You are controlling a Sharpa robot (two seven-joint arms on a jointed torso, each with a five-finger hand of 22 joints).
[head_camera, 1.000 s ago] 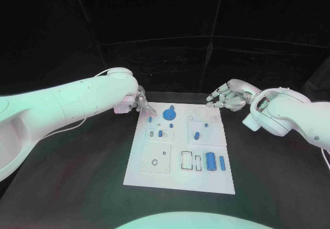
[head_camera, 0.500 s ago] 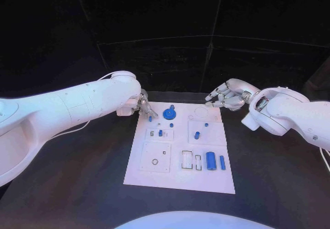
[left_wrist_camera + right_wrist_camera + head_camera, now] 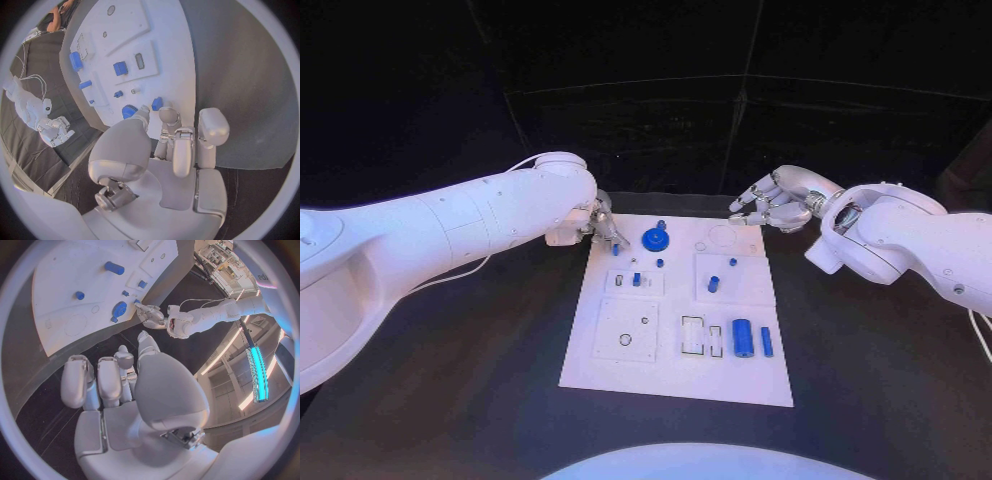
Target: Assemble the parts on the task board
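Two silver hands, both empty — our left hand (image 3: pixel 599 226), fingers apart, hovers beside the small blue plastic peg (image 3: pixel 616 250) on the white flat task board (image 3: pixel 675 372); we close gently — right hand (image 3: pixel 772 203) part open.

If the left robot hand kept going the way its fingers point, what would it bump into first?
Probably the small blue part right at the left robot hand's fingertips, near the task board's far left corner. The round blue part sits just beyond. Depth is hard to judge.

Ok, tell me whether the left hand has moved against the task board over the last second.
Barely, if at all. The left hand stays at the far left corner of the task board, fingertips close by the small blue part as before.
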